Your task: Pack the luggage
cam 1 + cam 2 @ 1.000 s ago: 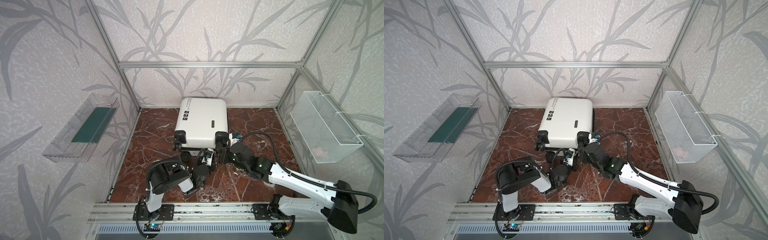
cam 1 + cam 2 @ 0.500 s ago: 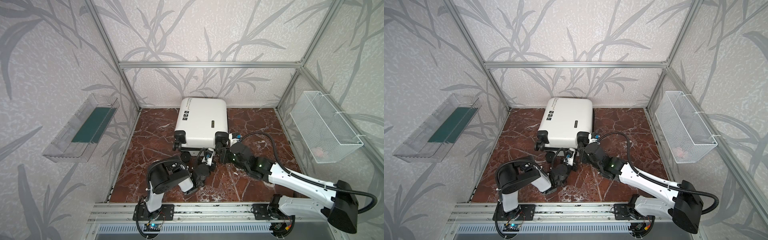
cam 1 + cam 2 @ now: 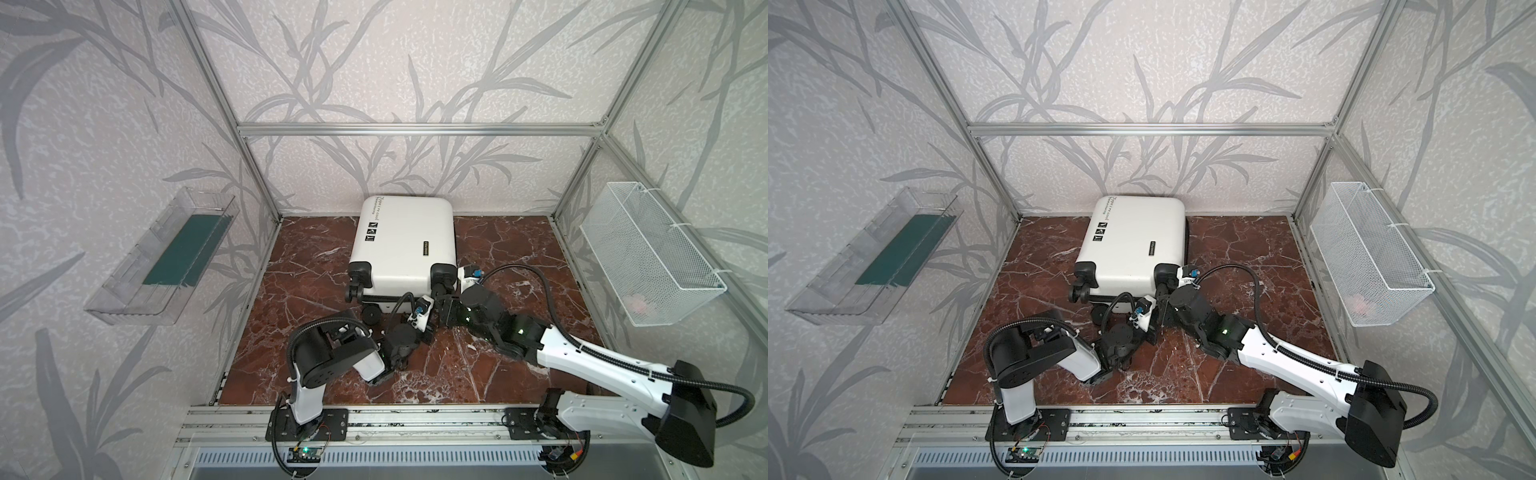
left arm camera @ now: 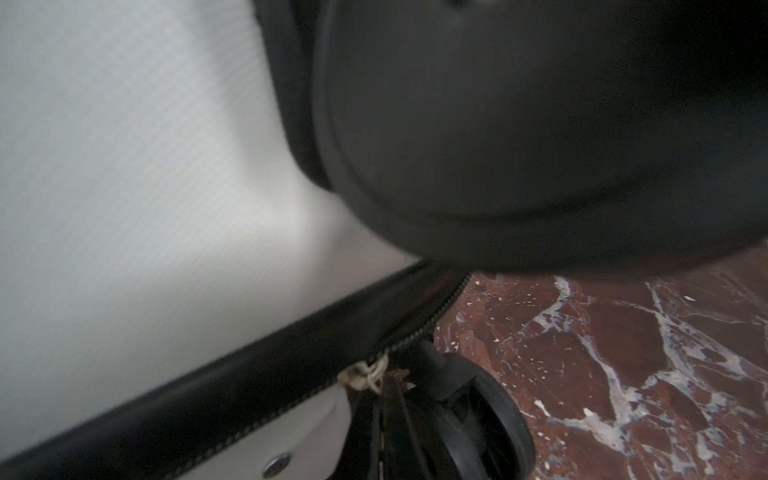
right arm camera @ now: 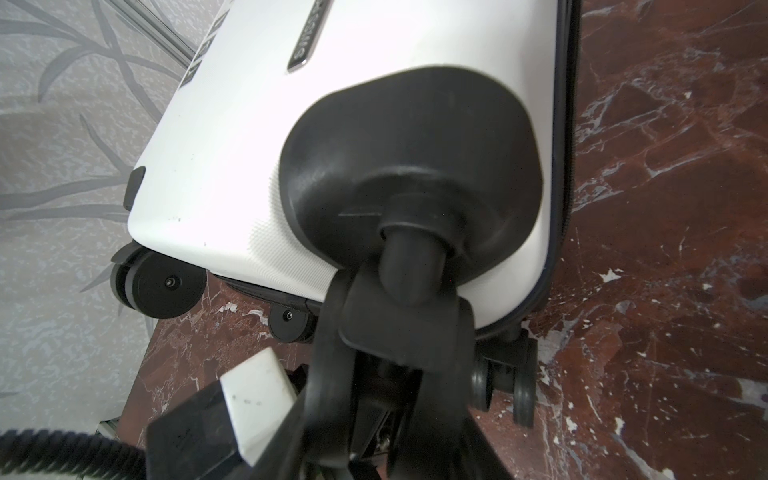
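Note:
The luggage (image 3: 405, 245) (image 3: 1136, 241) lies flat and closed at the back of the marble floor, wheels toward the front. My left gripper (image 3: 429, 322) (image 3: 1152, 322) (image 4: 384, 419) is low at its front edge, shut on the cord loop of the zipper pull (image 4: 365, 376), beside a lower wheel (image 4: 461, 415). My right gripper (image 3: 442, 293) (image 3: 1165, 291) (image 5: 390, 428) is at the front right corner, closed around the upper right wheel (image 5: 399, 332). That wheel's fork and stem fill the right wrist view. The fingertips of both grippers are largely hidden in both top views.
A clear plastic tray (image 3: 124, 299) with a dark green flat item hangs on the left wall. A white wire-mesh basket (image 3: 648, 257) holding something pink hangs on the right wall. Aluminium frame posts stand at the floor's back corners.
My left gripper has closed at the luggage's front edge. It has also moved slightly to the right. My right arm and the luggage have stayed where they were.

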`<state>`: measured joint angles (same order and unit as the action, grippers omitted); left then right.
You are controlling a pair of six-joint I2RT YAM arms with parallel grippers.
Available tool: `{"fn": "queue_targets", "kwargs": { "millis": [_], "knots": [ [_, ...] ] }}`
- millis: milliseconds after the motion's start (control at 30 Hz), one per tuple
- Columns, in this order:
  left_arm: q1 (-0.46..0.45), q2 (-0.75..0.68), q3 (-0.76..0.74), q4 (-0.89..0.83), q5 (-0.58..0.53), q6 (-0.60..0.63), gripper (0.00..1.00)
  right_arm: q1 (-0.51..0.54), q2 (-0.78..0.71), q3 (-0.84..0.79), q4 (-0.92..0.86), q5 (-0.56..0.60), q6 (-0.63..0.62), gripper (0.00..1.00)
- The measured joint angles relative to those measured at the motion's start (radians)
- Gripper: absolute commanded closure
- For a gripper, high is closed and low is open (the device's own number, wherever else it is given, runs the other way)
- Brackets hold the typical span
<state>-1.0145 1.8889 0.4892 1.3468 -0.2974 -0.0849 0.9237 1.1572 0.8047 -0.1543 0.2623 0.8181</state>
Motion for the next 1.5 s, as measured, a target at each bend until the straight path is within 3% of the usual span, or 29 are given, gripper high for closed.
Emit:
{"fn": "queue_targets", "kwargs": {
  "millis": [167, 433, 667, 833, 1167, 1300, 1500],
  "knots": [
    [0.008, 0.017, 0.025, -0.004, 0.039, -0.022, 0.99, 0.000, 0.000, 0.000, -0.011, 0.026, -0.003, 0.91],
    [0.001, 0.011, 0.024, 0.001, 0.068, -0.042, 0.77, 0.000, 0.000, 0.000, -0.017, 0.032, -0.006, 0.86],
    [-0.025, -0.095, -0.074, 0.020, 0.083, -0.040, 0.61, 0.005, -0.002, 0.000, -0.015, 0.027, 0.002, 0.65],
    [-0.026, -0.194, -0.171, 0.024, 0.070, -0.042, 0.58, 0.005, -0.014, 0.000, -0.016, 0.014, -0.005, 0.44],
    [-0.025, -0.387, -0.247, -0.044, 0.039, -0.048, 0.51, -0.005, -0.074, 0.000, -0.036, -0.023, -0.024, 0.20],
    [-0.025, -0.499, -0.247, -0.159, 0.033, -0.045, 0.51, -0.072, -0.135, 0.000, -0.069, -0.057, -0.037, 0.15],
    [-0.025, -0.692, -0.247, -0.361, 0.007, -0.038, 0.48, -0.343, -0.288, 0.000, -0.140, -0.153, -0.064, 0.16]
  ]
}}
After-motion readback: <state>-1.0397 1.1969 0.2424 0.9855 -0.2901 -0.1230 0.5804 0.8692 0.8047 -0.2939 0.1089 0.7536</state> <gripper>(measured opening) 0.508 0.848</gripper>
